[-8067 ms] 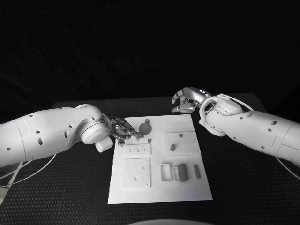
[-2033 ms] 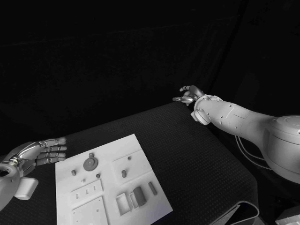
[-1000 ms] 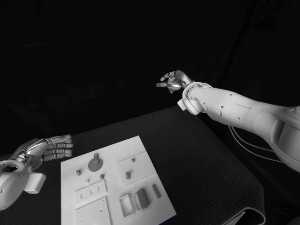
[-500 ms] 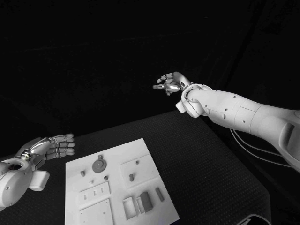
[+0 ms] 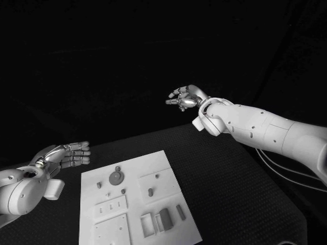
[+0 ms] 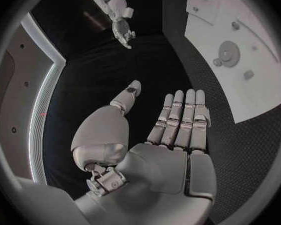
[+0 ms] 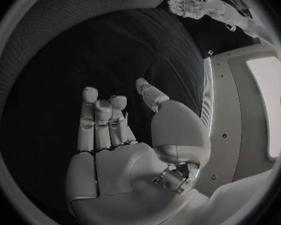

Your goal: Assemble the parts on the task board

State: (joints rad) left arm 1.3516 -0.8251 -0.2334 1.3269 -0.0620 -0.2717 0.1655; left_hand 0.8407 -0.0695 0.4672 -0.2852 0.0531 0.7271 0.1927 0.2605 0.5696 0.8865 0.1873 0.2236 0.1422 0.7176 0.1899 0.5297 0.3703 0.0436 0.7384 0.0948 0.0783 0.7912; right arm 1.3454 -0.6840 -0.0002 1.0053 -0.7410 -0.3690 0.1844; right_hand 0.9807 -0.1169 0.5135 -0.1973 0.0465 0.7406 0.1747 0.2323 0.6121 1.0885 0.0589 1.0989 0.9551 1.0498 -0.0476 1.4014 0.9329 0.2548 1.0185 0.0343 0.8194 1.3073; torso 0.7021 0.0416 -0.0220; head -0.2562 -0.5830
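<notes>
The white task board (image 5: 158, 179) lies on the black table, low in the head view. A round grey disc (image 5: 116, 178) sits near its far end, with small pegs (image 5: 150, 192) and narrow grey bars (image 5: 165, 218) further down. My left hand (image 5: 64, 154) hovers off the board's far left corner, fingers straight and side by side, thumb apart, holding nothing. The left wrist view shows that hand (image 6: 175, 126) beside the board (image 6: 260, 80) and the disc (image 6: 228, 52). My right hand (image 5: 184, 98) is raised high beyond the board's far right, empty, fingers loosely bent (image 7: 103, 120).
The black mat (image 5: 230, 184) stretches to the right of the board up to the table's far edge. My right forearm (image 5: 266, 130) runs above that side. Everything behind the table is dark.
The head view has shifted, so the board sits further left in the picture. Since 8 s ago both hands have moved away from the board, and the right one has risen. Over the last second they stay raised and empty.
</notes>
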